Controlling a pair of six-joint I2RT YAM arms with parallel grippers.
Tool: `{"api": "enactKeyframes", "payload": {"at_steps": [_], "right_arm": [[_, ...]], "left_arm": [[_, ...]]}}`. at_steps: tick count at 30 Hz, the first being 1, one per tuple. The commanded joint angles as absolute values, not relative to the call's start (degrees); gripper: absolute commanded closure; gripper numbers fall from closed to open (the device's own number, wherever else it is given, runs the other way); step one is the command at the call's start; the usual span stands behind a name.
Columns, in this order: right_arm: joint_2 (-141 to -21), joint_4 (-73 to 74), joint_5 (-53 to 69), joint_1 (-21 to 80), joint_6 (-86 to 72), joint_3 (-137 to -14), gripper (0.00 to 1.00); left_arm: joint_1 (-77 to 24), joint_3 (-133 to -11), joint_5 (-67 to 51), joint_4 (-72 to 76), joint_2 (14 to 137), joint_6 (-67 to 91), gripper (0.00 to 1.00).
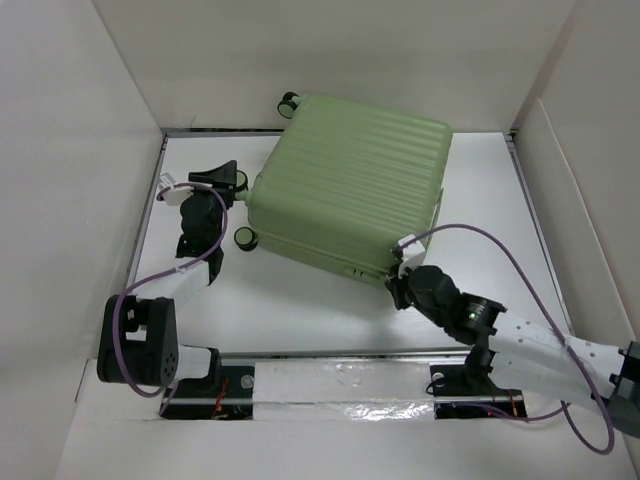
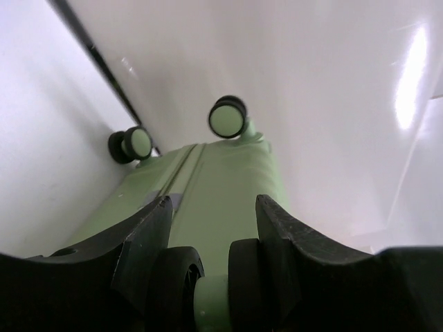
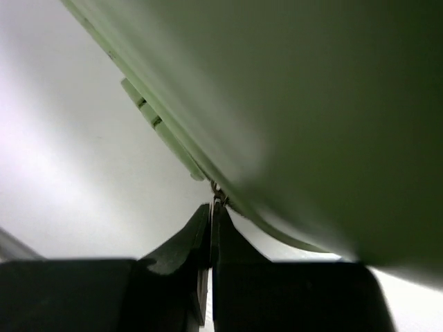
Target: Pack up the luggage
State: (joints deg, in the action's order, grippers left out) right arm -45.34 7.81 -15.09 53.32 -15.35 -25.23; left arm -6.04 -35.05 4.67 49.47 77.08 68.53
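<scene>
The luggage [image 1: 350, 185], a pale green ribbed suitcase, lies closed and flat at the back middle of the white table. My left gripper [image 1: 228, 182] is at its left end, and in the left wrist view [image 2: 211, 207] its fingers press on both sides of a black-and-green wheel [image 2: 208, 294]. Two more wheels [image 2: 227, 116] show beyond it. My right gripper [image 1: 398, 284] is at the case's near right corner. In the right wrist view [image 3: 212, 206] it is shut on the small metal zipper pull [image 3: 217, 192] at the shell's edge [image 3: 332, 104].
White walls enclose the table on the left [image 1: 70, 200], back and right [image 1: 590, 200]. A metal rail [image 1: 330, 352] runs along the near edge. Purple cables [image 1: 500, 245] loop from both arms. A pale green strip [image 3: 163, 131] sits on the case's side near the zipper.
</scene>
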Motion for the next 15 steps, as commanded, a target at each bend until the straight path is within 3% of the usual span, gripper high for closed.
{"api": "enactKeyframes", "payload": {"at_steps": [1,10,15], "right_arm": [[-53.6,-13.44,-16.06,58.78,-16.43,-35.32,1.0],[-77.68,-28.38,-15.12,68.98,-14.95,-46.48,1.0],[-78.59,-22.78,-13.45,74.0,-10.9,-52.03,1.0]], "left_arm": [[-15.2,-30.24,-2.46,56.78,71.9,59.24,1.0],[-22.23,-20.13,2.72,56.25,65.22,54.93,1.0],[-22.24,-15.13,5.7,52.57,58.64,53.01,1.0]]}}
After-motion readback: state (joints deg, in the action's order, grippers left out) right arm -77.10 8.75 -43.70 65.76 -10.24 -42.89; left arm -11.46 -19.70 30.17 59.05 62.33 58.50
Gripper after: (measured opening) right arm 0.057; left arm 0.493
